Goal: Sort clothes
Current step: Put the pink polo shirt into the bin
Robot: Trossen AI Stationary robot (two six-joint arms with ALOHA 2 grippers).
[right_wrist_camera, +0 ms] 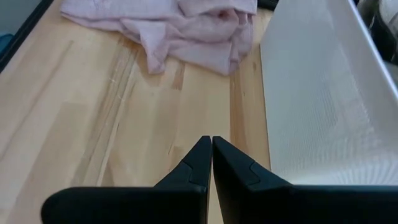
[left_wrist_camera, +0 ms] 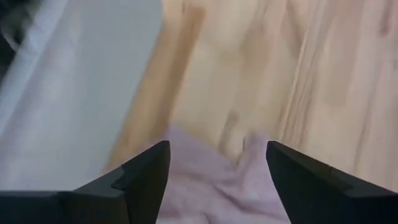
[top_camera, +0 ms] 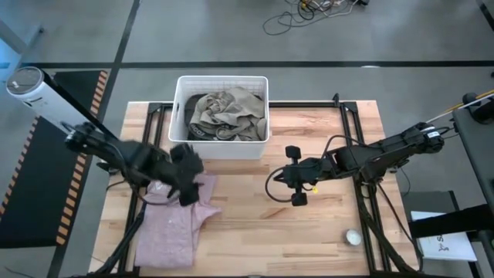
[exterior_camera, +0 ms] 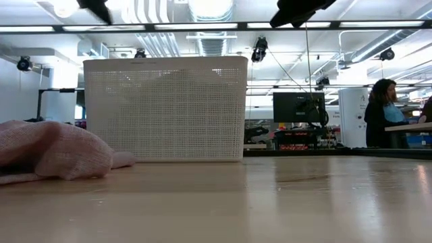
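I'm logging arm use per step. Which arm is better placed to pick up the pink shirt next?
Left. The left gripper hangs open right over the pale pink fabric shirt, while the right gripper is shut over bare wooden table, farther away.

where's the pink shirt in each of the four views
high view: the pink shirt lies at lower left on the table, under the left gripper.
low view: a pink heap at the left edge.
left wrist view: pink folds between the open fingers.
right wrist view: crumpled at the top, beyond the shut right gripper.
shared landmark: the white bin next to it.
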